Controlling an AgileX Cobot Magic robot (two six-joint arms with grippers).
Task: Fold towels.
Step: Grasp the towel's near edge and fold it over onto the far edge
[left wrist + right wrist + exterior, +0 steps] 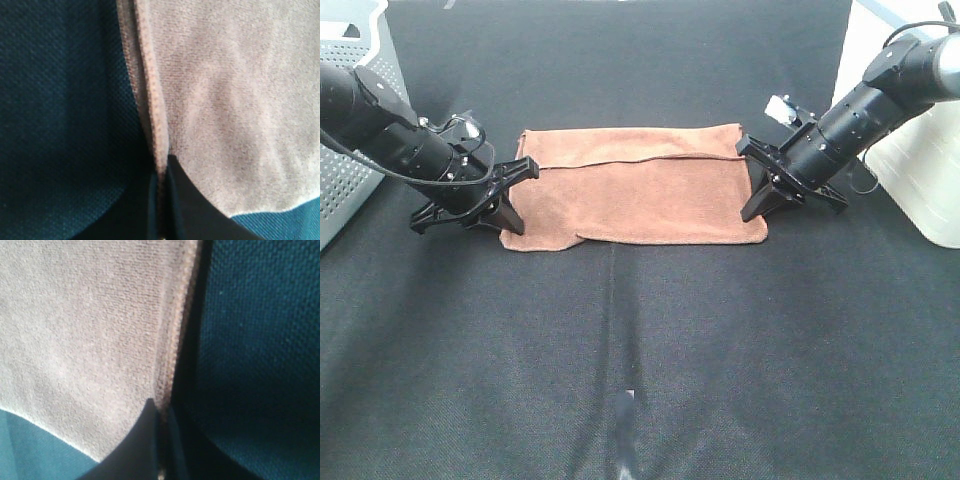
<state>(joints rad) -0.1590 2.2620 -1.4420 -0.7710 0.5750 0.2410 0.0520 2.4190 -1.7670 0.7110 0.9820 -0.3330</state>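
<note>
A reddish-brown towel (640,198) lies on the dark table, folded over along its far side. My left gripper (513,222) is down at the towel's near-left corner. In the left wrist view its black fingers (187,205) are shut on the towel's stitched hem (159,145). At the near-right corner sits my right gripper (756,208). The right wrist view shows its fingers (137,440) pinched on the hemmed edge (172,365) of the towel (85,325).
A white perforated basket (348,120) stands at the far left. A white container (920,170) stands at the far right. Dark cloth (640,360) covers the table in front of the towel.
</note>
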